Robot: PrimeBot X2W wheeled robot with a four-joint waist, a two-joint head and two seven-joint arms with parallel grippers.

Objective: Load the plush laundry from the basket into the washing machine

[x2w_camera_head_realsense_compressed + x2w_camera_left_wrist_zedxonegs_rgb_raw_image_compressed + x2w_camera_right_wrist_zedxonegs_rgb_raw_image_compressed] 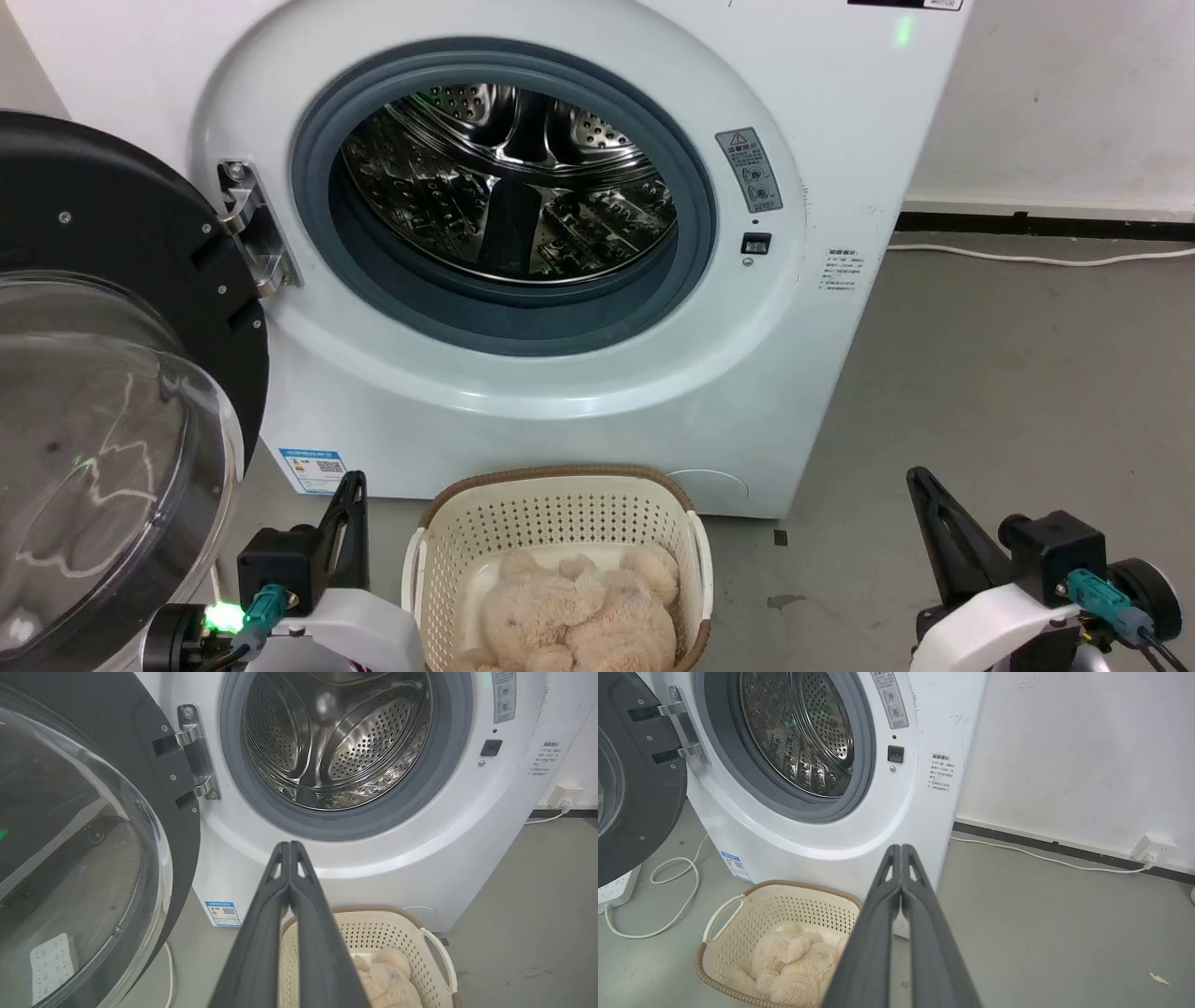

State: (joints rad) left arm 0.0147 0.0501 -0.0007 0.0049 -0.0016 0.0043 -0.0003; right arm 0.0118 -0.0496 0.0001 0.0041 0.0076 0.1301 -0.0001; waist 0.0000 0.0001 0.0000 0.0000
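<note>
1. The washing machine [822,140] stands on the grey floor [1008,392]. Its shiny perforated drum [509,187] is empty inside the grey gasket.
2. Its door [112,215], black-rimmed with a clear glass bowl, hangs wide open on the left hinge.
3. The basket [560,518] sits on the floor close in front of the machine, below the opening.
4. The plush laundry [579,616] lies inside the basket as a beige, lumpy heap, touched by neither claw.
5. The left claw [289,847] is clenched on nothing, its fingers pressed together. It is near the basket's left side, with the plush lower and to its right.
6. The right claw [901,848] is likewise clenched and empty. It is well apart from the basket on the right, with the plush lower and to its left.
</note>
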